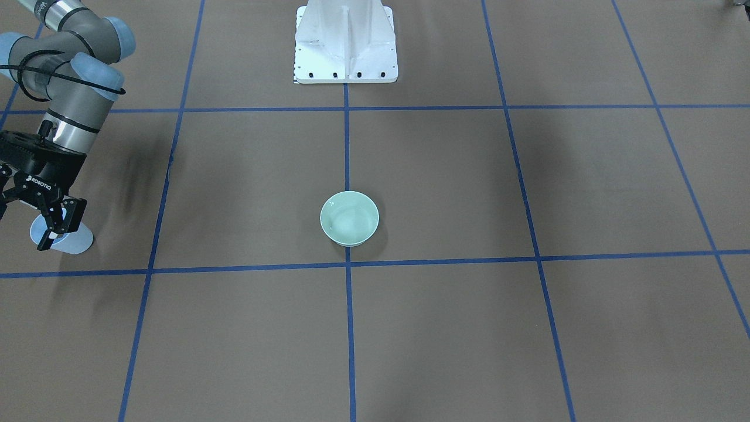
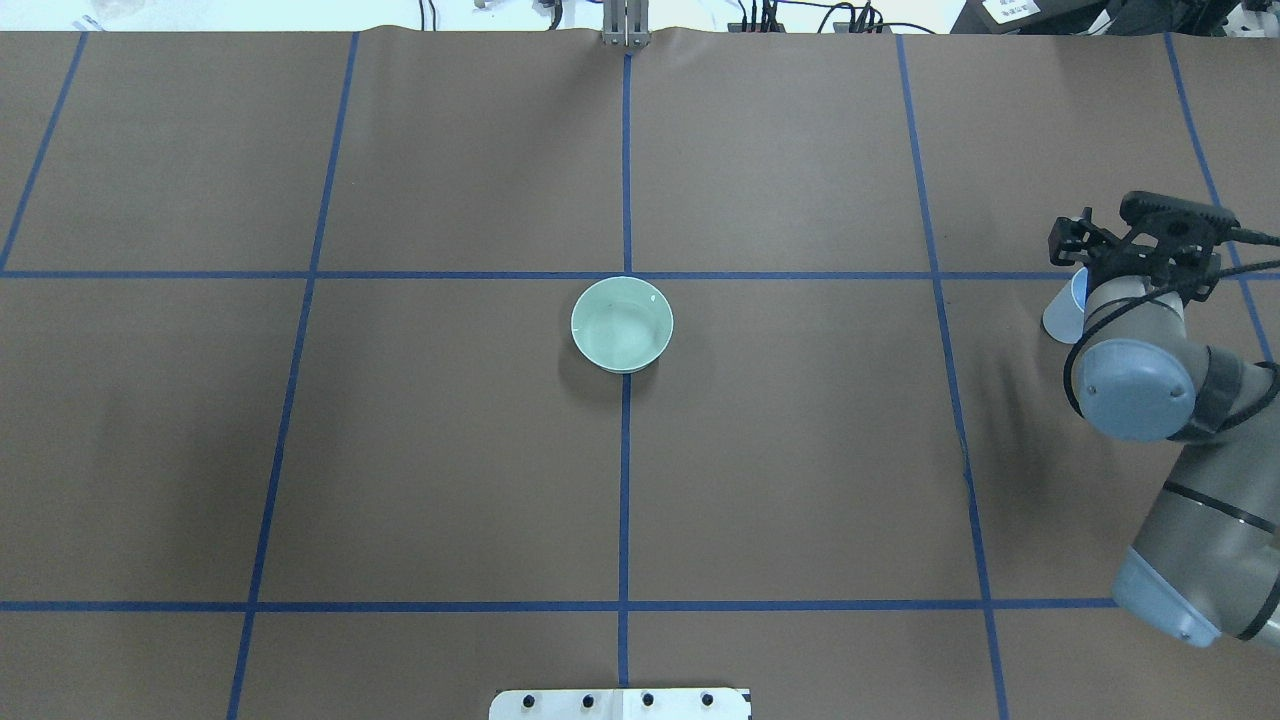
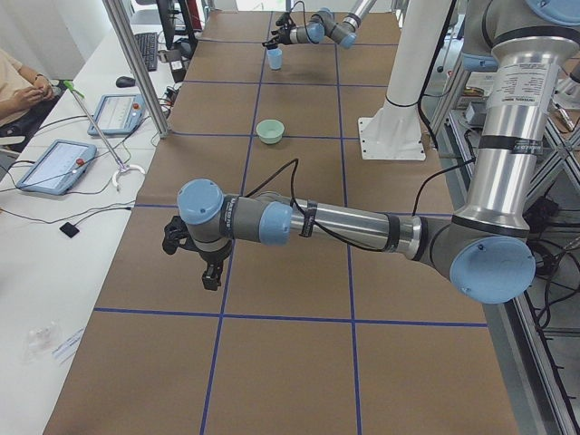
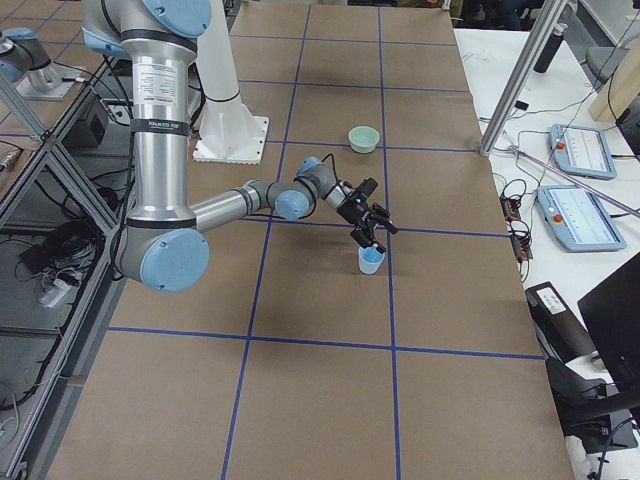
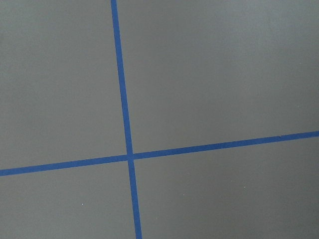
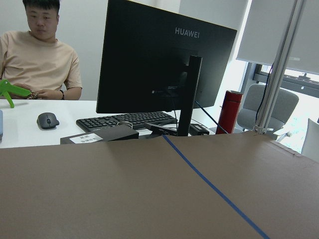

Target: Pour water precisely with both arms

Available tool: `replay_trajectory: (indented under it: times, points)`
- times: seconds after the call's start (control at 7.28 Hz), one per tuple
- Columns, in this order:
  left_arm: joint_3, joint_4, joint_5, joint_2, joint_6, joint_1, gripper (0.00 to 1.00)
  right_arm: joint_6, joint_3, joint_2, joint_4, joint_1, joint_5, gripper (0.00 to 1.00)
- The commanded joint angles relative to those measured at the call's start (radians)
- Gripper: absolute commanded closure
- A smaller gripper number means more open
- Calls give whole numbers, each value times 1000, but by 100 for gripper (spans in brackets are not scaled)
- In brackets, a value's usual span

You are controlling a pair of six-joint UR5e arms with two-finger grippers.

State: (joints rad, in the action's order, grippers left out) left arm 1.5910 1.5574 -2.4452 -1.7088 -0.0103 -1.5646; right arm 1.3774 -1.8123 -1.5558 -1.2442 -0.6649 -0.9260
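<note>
A pale green bowl (image 1: 349, 218) stands at the table's middle; no water shows inside it. My right gripper (image 1: 29, 230) hovers just above a pale blue cup (image 1: 73, 239) that stands upright near the table's right end. Its jaws look spread and hold nothing. The same gripper (image 4: 372, 236) and cup (image 4: 371, 262) show in the exterior right view. My left gripper (image 3: 210, 270) shows only in the exterior left view, well above bare table at the left end, and I cannot tell if it is open or shut.
The white pedestal (image 1: 345, 44) stands at the robot's side of the table. Blue tape lines (image 5: 124, 119) grid the brown table cover. An operator (image 6: 40, 55) sits beyond the far edge, with a monitor (image 6: 164, 64) and keyboard.
</note>
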Motion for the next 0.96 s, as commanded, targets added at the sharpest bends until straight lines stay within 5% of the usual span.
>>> replay_trajectory:
  times: [0.0,0.41,0.82]
  points:
    - [23,1,2,-2,22,1,0,-226,7,80,0,-166,-316,0]
    - [137,4,15,-20,182,58,0,-618,42,115,-6,-491,-813,0]
    - [220,13,78,-113,379,252,0,-1057,254,166,-9,-759,-1187,0]
